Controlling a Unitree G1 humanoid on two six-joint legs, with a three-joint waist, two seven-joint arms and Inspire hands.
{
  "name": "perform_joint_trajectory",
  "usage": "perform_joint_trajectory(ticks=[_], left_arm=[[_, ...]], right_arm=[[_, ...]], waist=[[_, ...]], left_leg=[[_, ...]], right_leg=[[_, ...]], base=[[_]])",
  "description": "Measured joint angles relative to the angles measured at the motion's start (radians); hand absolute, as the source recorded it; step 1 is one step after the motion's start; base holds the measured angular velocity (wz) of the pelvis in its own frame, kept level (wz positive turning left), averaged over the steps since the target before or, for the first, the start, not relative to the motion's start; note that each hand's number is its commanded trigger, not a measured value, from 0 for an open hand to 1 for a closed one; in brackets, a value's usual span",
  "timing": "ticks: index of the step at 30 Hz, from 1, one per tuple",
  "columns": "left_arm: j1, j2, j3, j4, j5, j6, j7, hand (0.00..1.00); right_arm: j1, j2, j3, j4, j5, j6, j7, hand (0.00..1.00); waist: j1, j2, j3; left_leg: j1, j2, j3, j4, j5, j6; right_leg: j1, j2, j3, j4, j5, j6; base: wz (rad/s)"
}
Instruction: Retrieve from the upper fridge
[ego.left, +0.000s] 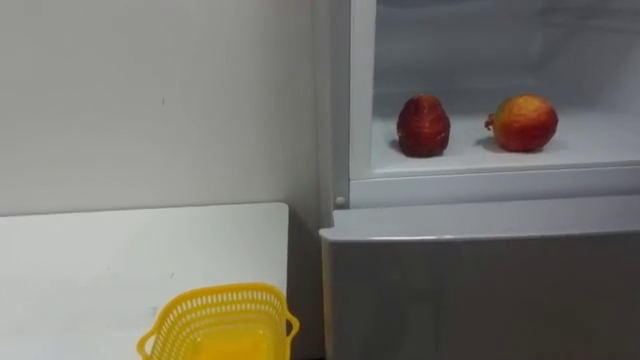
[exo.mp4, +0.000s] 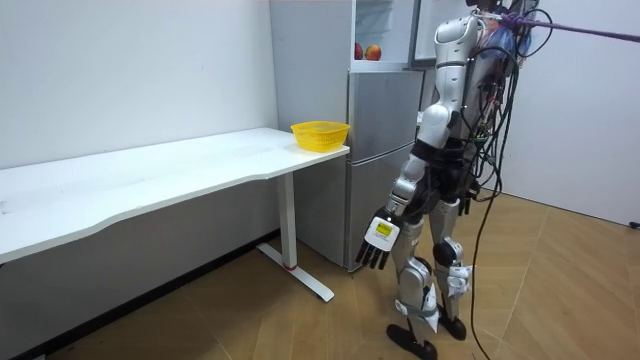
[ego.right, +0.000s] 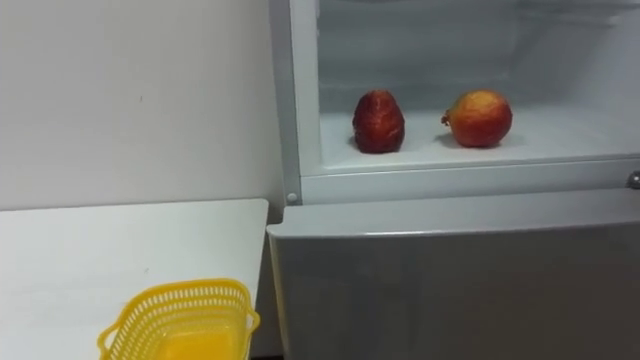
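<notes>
Silver-grey shell, black trailing cables, dark fingers (exo.mp4: 367, 260)

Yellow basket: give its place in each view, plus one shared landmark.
Left eye view: yellow basket, bottom edge, left of centre.
Right eye view: yellow basket, bottom left.
Room view: yellow basket, centre, on the end of the white table by the fridge.
Shared landmark: dark red fruit and red-yellow fruit in the open fridge.

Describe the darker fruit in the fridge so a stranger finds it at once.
Start at the grey fridge right of the white table; its upper compartment is open. Two fruits sit apart on its shelf. The dark fruit is the left one: deep red and upright, while the other fruit is rounder, red and yellow.
</notes>
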Motion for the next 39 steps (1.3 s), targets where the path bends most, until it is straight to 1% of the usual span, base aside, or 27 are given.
perform_joint_trajectory(ticks=[1,3,4,6,8,9,11,12,13,14,15,16,17,18,19,20,21,23,25,27,28,29,34,35,37,39], left_arm=[[-0.005,0.0,0.0,0.0,0.022,-0.007,0.001,0.0],[-0.011,-0.002,0.001,0.0,0.037,-0.017,0.0,0.0],[-0.013,-0.003,0.001,0.002,0.037,-0.028,-0.001,0.0],[-0.018,-0.003,0.001,0.008,0.04,-0.04,-0.002,0.0],[-0.021,-0.004,-0.001,0.01,0.043,-0.05,-0.002,0.0],[-0.021,-0.004,0.0,0.01,0.044,-0.051,-0.002,0.0],[-0.018,-0.006,0.0,0.01,0.053,-0.053,-0.007,0.0],[-0.016,-0.006,0.0,0.01,0.055,-0.055,-0.01,0.0],[-0.014,-0.008,0.002,0.01,0.055,-0.055,-0.018,0.0],[-0.013,-0.011,0.001,0.01,0.055,-0.057,-0.022,0.0],[-0.013,-0.013,0.001,0.01,0.055,-0.057,-0.022,0.0],[-0.013,-0.015,0.001,0.009,0.055,-0.058,-0.023,0.0],[-0.011,-0.018,0.001,0.007,0.054,-0.058,-0.023,0.0],[-0.009,-0.019,0.003,0.006,0.053,-0.058,-0.023,0.0],[-0.005,-0.022,0.003,0.001,0.053,-0.058,-0.022,0.0],[-0.001,-0.022,0.005,-0.002,0.054,-0.058,-0.022,0.0],[0.001,-0.022,0.007,-0.003,0.055,-0.058,-0.022,0.0],[0.006,-0.022,0.012,-0.007,0.055,-0.068,-0.022,0.0],[0.006,-0.023,0.009,-0.017,0.054,-0.076,-0.025,0.0],[0.005,-0.024,-0.001,-0.024,0.053,-0.098,-0.031,0.0],[0.011,-0.027,-0.006,-0.023,0.051,-0.114,-0.036,0.0],[0.011,-0.027,-0.016,-0.023,0.046,-0.123,-0.041,0.0],[0.01,-0.033,-0.031,-0.022,0.047,-0.139,-0.054,0.0],[0.011,-0.033,-0.043,-0.021,0.044,-0.143,-0.054,0.0],[0.012,-0.032,-0.066,-0.022,0.033,-0.144,-0.053,0.0],[0.011,-0.032,-0.093,-0.019,0.012,-0.148,-0.053,0.0]], right_arm=[[0.0,0.0,-0.001,-0.009,0.003,-0.005,-0.011,0.0],[0.0,-0.002,-0.001,-0.02,0.01,-0.014,-0.031,0.0],[-0.001,-0.005,-0.001,-0.03,0.02,-0.023,-0.043,0.0],[0.001,-0.011,-0.003,-0.032,0.061,-0.042,-0.061,0.0],[-0.004,-0.014,-0.041,-0.041,0.158,-0.08,-0.095,0.0],[-0.008,-0.012,-0.055,-0.046,0.181,-0.091,-0.102,0.0],[-0.009,-0.007,-0.083,-0.087,0.251,-0.131,-0.126,0.0],[-0.009,-0.004,-0.086,-0.102,0.267,-0.14,-0.132,0.0],[-0.009,0.002,-0.092,-0.13,0.295,-0.158,-0.139,0.0],[-0.004,0.008,-0.094,-0.166,0.323,-0.167,-0.141,0.0],[0.0,0.01,-0.093,-0.187,0.338,-0.169,-0.143,0.0],[0.021,0.014,-0.093,-0.249,0.368,-0.169,-0.145,0.0],[0.042,0.015,-0.091,-0.316,0.394,-0.17,-0.145,0.0],[0.052,0.015,-0.091,-0.353,0.401,-0.167,-0.145,0.0],[0.08,0.016,-0.093,-0.448,0.402,-0.164,-0.144,0.0],[0.111,0.023,-0.097,-0.559,0.395,-0.164,-0.141,0.0],[0.13,0.029,-0.101,-0.615,0.395,-0.165,-0.138,0.0],[0.183,0.047,-0.104,-0.778,0.403,-0.186,-0.127,0.0],[0.202,0.054,-0.101,-0.852,0.418,-0.188,-0.123,0.0],[0.229,0.057,-0.088,-0.952,0.424,-0.188,-0.124,0.0],[0.244,0.059,-0.078,-1.018,0.424,-0.195,-0.123,0.0],[0.258,0.061,-0.071,-1.074,0.425,-0.209,-0.118,0.0],[0.262,0.062,-0.078,-1.267,0.398,-0.22,-0.121,0.0],[0.262,0.061,-0.076,-1.312,0.375,-0.23,-0.136,0.0],[0.262,0.061,-0.069,-1.363,0.346,-0.243,-0.157,0.0],[0.26,0.06,-0.053,-1.417,0.334,-0.244,-0.183,0.0]], waist=[[-0.001,-0.001,0.0053],[0.002,-0.002,0.0046],[0.002,0.002,0.0073],[-0.003,0.001,0.0086],[-0.007,0.002,0.0074],[-0.009,0.004,0.0064],[-0.022,0.005,0.0051],[-0.025,0.006,0.0043],[-0.029,0.008,0.0015],[-0.03,0.013,-0.0021],[-0.031,0.015,-0.0036],[-0.031,0.02,-0.0085],[-0.033,0.024,-0.0116],[-0.035,0.025,-0.0128],[-0.042,0.026,-0.0135],[-0.057,0.026,-0.0135],[-0.063,0.026,-0.0136],[-0.083,0.022,-0.0141],[-0.087,0.018,-0.0142],[-0.086,0.019,-0.0139],[-0.086,0.02,-0.0136],[-0.087,0.021,-0.0129],[-0.097,0.027,-0.0125],[-0.097,0.031,-0.0099],[-0.098,0.032,-0.0093],[-0.094,0.037,-0.0082]], left_leg=[[-0.002,0.0,0.003,0.001,0.0,0.0],[-0.011,0.002,0.018,0.001,0.0,0.0],[-0.013,0.004,0.022,0.001,0.0,0.0],[-0.013,0.004,0.022,0.001,0.001,0.001],[-0.014,0.004,0.023,0.001,0.001,0.001],[-0.014,0.004,0.025,0.001,0.001,0.001],[-0.014,0.005,0.027,0.002,0.001,0.001],[-0.014,0.005,0.027,0.002,0.001,0.001],[-0.014,0.006,0.029,0.001,0.001,0.001],[-0.014,0.008,0.033,0.001,0.001,0.001],[-0.014,0.009,0.036,0.001,0.001,0.001],[-0.016,0.01,0.04,0.001,0.001,0.001],[-0.016,0.011,0.043,0.001,0.001,0.001],[-0.015,0.012,0.047,0.002,0.001,0.001],[-0.013,0.013,0.053,0.005,0.001,0.0],[-0.012,0.014,0.053,0.004,0.001,0.0],[-0.011,0.014,0.053,0.002,0.001,0.0],[-0.009,0.014,0.053,0.0,0.001,0.0],[-0.007,0.015,0.065,0.001,0.001,0.0],[-0.008,0.017,0.076,-0.001,0.001,0.0],[-0.007,0.019,0.082,-0.002,0.001,0.0],[-0.006,0.02,0.09,-0.004,0.001,0.0],[-0.007,0.022,0.106,-0.013,0.0,0.001],[-0.008,0.022,0.107,-0.013,0.0,0.001],[-0.008,0.023,0.107,-0.014,0.0,0.001],[-0.008,0.024,0.115,-0.018,0.0,0.001]], right_leg=[[-0.002,0.0,0.004,0.001,0.0,0.0],[-0.014,0.0,0.004,0.003,0.003,-0.001],[-0.017,0.0,0.005,0.002,0.006,-0.001],[-0.018,0.0,0.004,0.002,0.007,-0.001],[-0.019,-0.001,0.003,0.003,0.007,-0.001],[-0.02,-0.001,0.003,0.003,0.007,-0.001],[-0.021,0.0,0.004,0.003,0.008,-0.001],[-0.023,0.0,0.005,0.003,0.008,-0.001],[-0.027,0.001,0.008,0.003,0.008,-0.002],[-0.029,0.002,0.011,0.003,0.009,-0.002],[-0.03,0.003,0.012,0.003,0.009,-0.003],[-0.028,0.004,0.016,0.003,0.009,-0.003],[-0.027,0.004,0.017,0.003,0.01,-0.004],[-0.028,0.004,0.019,0.004,0.01,-0.004],[-0.035,0.005,0.027,0.004,0.01,-0.004],[-0.036,0.005,0.027,0.004,0.01,-0.004],[-0.036,0.005,0.027,0.003,0.01,-0.004],[-0.036,0.006,0.031,0.003,0.01,-0.004],[-0.039,0.007,0.04,0.003,0.011,-0.005],[-0.044,0.009,0.055,0.004,0.015,-0.005],[-0.044,0.011,0.062,0.005,0.019,-0.005],[-0.048,0.011,0.067,0.005,0.02,-0.005],[-0.067,0.014,0.089,0.008,0.026,-0.005],[-0.071,0.015,0.093,0.011,0.027,-0.006],[-0.073,0.015,0.094,0.015,0.027,-0.006],[-0.077,0.017,0.101,0.02,0.027,-0.006]], base=[[-0.08],[-0.11],[-0.07],[-0.02],[0.0],[0.0],[0.0],[0.0],[-0.07],[-0.08],[-0.08],[-0.06],[-0.06],[-0.06],[-0.05],[-0.06],[-0.05],[-0.06],[-0.13],[-0.21],[-0.21],[-0.19],[-0.14],[-0.09],[-0.05],[-0.11]])
